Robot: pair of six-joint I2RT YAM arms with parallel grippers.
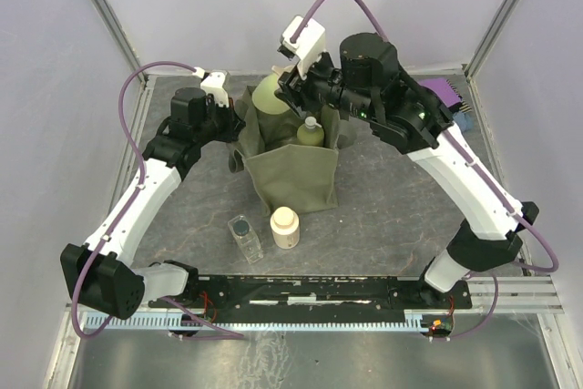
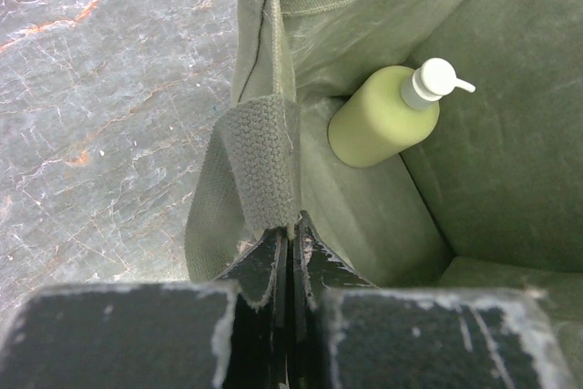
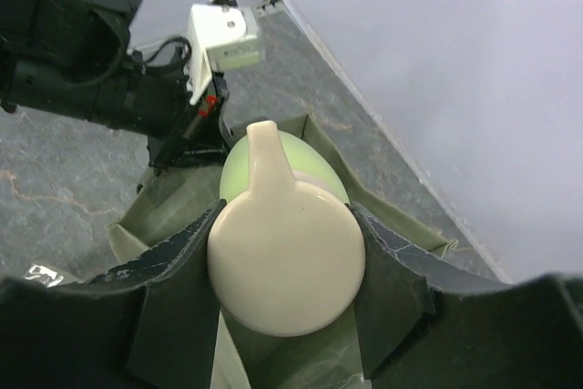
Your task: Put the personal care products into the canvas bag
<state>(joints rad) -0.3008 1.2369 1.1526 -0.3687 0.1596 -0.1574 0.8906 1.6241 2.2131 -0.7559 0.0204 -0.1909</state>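
The olive canvas bag [image 1: 293,175] stands open at the table's middle. My left gripper [image 1: 239,127] is shut on its left rim by the handle strap [image 2: 264,161]. The yellow-green pump bottle [image 1: 311,133] lies inside the bag, also seen in the left wrist view [image 2: 383,117]. My right gripper [image 1: 290,88] is shut on the peach cap [image 3: 287,266] of the round green bottle [image 1: 270,94], held above the bag's far rim [image 3: 392,220]. The cream jar-like bottle [image 1: 285,227] and the clear square bottle with a dark cap [image 1: 244,236] stand on the table in front of the bag.
Folded purple cloth [image 1: 442,90] and blue cloth [image 1: 463,118] lie at the far right, behind the right arm. The left arm's wrist [image 3: 91,70] sits close to the bag's left side. Walls enclose the table on three sides.
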